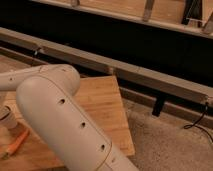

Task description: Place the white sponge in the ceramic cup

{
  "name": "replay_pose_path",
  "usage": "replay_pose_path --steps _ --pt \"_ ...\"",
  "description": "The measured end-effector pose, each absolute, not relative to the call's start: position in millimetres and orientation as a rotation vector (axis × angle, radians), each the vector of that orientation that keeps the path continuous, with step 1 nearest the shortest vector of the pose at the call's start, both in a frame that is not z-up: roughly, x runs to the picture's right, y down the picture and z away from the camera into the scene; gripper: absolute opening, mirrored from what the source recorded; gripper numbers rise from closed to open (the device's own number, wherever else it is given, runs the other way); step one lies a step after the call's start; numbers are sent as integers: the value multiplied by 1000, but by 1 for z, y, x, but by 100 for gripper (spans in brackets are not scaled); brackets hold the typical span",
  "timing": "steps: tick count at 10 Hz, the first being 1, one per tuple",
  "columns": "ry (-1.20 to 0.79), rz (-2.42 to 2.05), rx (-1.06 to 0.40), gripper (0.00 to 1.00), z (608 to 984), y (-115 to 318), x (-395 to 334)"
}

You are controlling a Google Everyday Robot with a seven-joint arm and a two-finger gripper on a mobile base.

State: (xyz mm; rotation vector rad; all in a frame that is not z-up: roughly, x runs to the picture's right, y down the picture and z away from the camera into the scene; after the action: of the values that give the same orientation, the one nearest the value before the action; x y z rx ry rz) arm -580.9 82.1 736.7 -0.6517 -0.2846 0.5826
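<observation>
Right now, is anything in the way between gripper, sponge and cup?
Cannot tell: gripper and sponge are out of view. The arm covers much of the table. A white object, perhaps the cup, sits at the left edge, an orange-handled tool just in front of it.

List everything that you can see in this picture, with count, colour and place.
table: one, light wood, centre and left.
slim object: one, orange, on the table, lower left.
round object: one, white, left edge, cut off, kind unclear.
rail: one, grey, across behind the table.
cable: one, black, floor at right.
floor: speckled grey, right.
robot arm: one, white, foreground, over the table.
gripper: not in view, outside the frame.
</observation>
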Motion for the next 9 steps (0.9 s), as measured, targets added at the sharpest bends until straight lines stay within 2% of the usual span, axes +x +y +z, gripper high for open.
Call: replay_pose_path --steps 5,9 --pt "-281 591 -660 80 742 83 -579" --pt "-270 637 -662 80 730 59 -560"
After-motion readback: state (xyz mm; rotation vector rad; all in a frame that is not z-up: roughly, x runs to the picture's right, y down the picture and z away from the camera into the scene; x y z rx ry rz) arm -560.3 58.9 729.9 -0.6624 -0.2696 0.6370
